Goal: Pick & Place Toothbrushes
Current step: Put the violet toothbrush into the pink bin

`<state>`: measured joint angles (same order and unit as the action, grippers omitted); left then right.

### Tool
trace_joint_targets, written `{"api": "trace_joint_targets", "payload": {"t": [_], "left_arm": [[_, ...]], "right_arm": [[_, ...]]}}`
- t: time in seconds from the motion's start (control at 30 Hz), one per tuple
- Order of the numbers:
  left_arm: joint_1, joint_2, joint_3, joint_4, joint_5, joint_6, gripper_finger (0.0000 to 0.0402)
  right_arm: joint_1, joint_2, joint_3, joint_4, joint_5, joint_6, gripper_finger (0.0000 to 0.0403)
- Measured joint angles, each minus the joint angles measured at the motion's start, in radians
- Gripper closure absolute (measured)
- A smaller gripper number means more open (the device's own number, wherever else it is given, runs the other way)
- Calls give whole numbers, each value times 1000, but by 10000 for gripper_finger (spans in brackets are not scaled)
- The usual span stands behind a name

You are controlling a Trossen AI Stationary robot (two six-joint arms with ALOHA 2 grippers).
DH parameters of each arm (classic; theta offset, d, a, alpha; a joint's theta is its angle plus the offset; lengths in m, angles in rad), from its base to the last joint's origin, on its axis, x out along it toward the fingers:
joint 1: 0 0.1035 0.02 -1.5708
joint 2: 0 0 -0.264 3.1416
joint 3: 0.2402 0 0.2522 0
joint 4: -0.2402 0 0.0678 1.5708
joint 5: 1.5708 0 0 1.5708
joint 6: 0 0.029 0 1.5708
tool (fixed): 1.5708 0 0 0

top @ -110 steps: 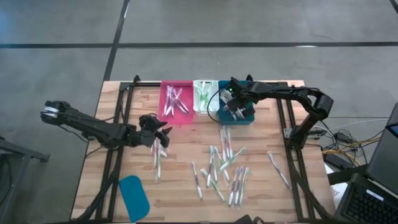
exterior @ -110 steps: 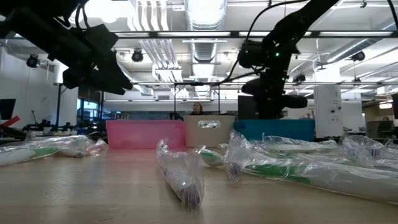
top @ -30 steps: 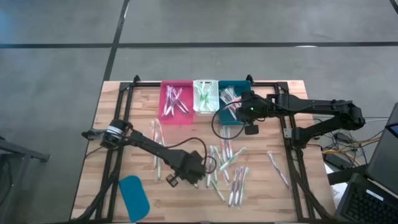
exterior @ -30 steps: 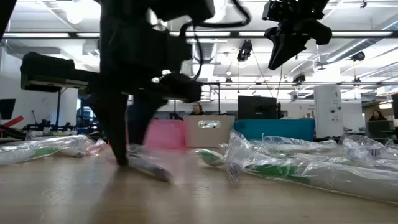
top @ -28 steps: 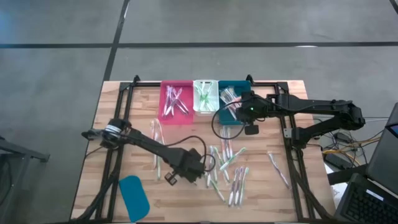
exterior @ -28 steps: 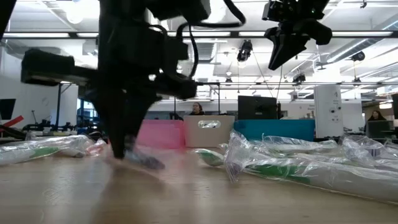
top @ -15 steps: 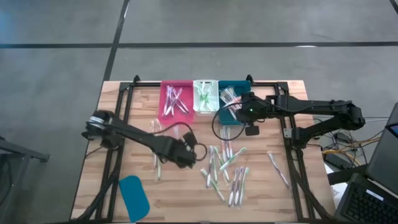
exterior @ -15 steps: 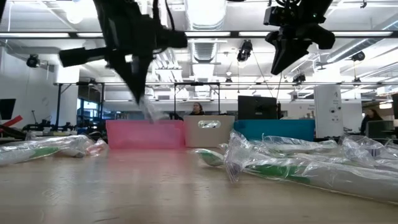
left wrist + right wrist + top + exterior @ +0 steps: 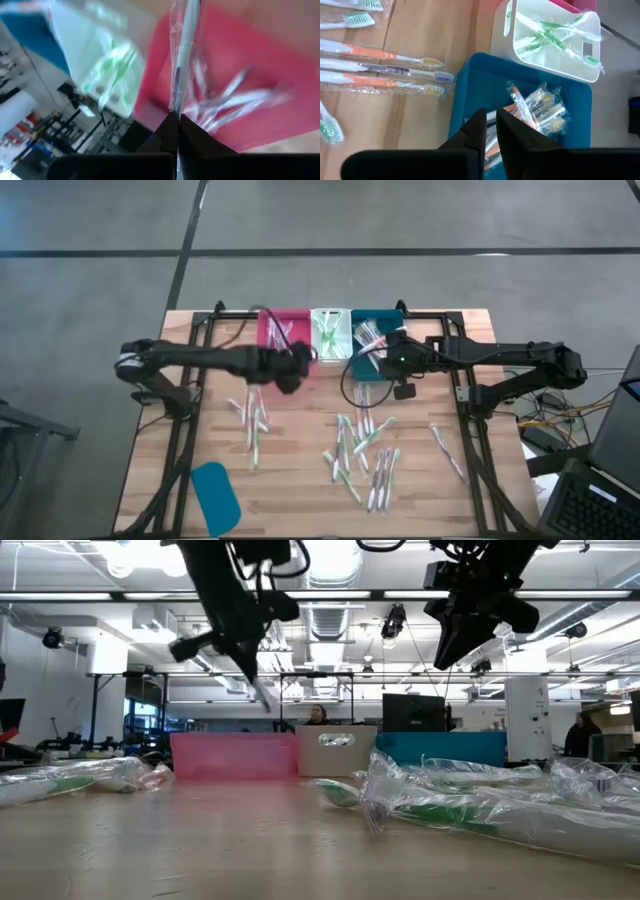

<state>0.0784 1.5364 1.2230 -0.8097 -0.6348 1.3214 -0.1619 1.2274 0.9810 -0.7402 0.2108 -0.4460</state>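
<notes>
My left gripper [image 9: 295, 364] hangs over the pink bin's [image 9: 283, 340] near end, shut on one clear-wrapped toothbrush [image 9: 183, 45] with a purple mark. The pink bin holds several wrapped toothbrushes. Beside it stand a white bin [image 9: 328, 335] with green ones and a teal bin [image 9: 540, 145] with orange ones. My right gripper [image 9: 491, 118] hovers above the teal bin, shut, with nothing between its fingers. Many more toothbrushes [image 9: 360, 452] lie flat on the wooden table. My left gripper pinches the toothbrush by its body between its two fingertips. The fingers slant down toward the table's far side, in line with the brush. The brush sticks out past the fingertips [image 9: 262, 695], lifted clear above the pink bin.
A flat teal lid [image 9: 215, 495] lies at the near left. A few toothbrushes [image 9: 250, 420] lie left of the main heap, and one [image 9: 448, 452] lies alone at the right. Black frame rails [image 9: 190, 410] run along both table sides.
My left gripper has risen from the table's middle with one toothbrush and swung toward the far edge, rolling as it went, until it came over the pink bin. The toothbrush has been lifted clear of the table.
</notes>
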Motion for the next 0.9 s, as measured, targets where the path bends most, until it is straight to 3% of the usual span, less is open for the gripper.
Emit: {"api": "trace_joint_targets", "payload": {"t": [0.4,0.63,0.9], "left_arm": [[309,-1,-1,90,132,224,401],[399,33,-1,158,214,296,393],[439,117,-1,173,268,279,389]], "right_arm": [[0,0,0,21,0,-56,393],[-7,0,-2,45,0,-89,394],[-35,-1,-4,105,-2,-134,394]]}}
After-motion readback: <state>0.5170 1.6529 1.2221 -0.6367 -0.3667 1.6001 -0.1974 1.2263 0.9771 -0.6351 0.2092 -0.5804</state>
